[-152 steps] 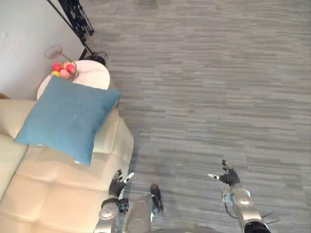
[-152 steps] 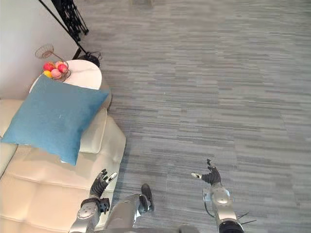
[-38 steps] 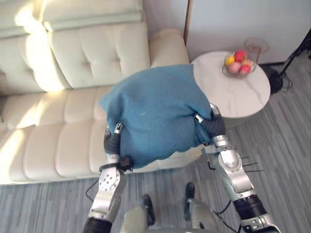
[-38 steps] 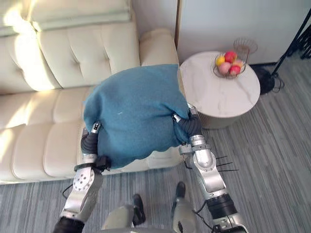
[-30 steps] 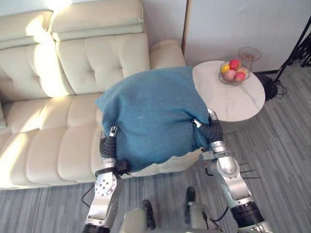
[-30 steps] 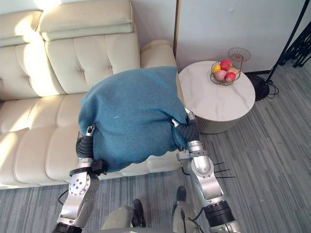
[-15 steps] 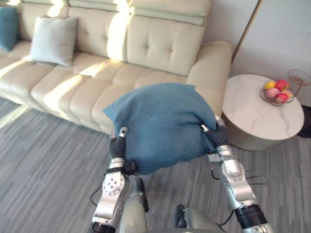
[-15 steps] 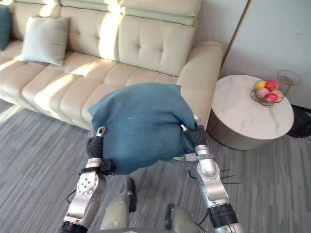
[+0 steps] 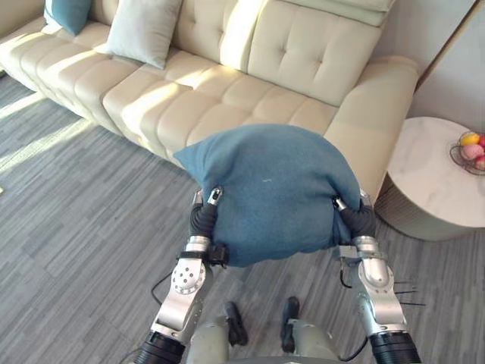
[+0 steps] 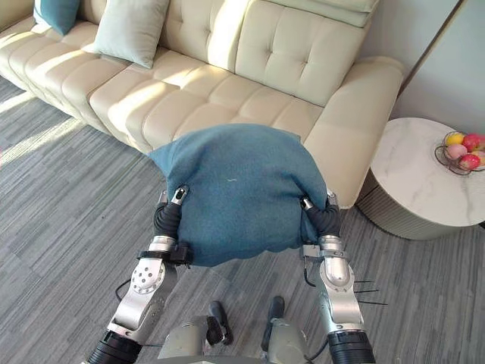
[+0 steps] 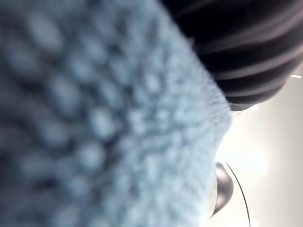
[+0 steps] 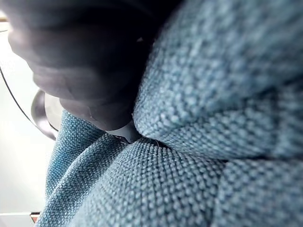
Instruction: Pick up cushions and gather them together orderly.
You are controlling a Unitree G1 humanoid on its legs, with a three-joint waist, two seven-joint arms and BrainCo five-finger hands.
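The job looks about half done: the blue cushion (image 9: 269, 193) is held in the air over the floor, just in front of the cream sofa (image 9: 250, 83). A pale grey cushion (image 9: 144, 29) and a teal cushion (image 9: 67, 11) lie side by side at the sofa's far end, so the blue one is not yet set down with them. The left hand (image 9: 203, 218) and right hand (image 9: 358, 221) squeeze it from opposite sides, sunk into the cloth; they grip it.
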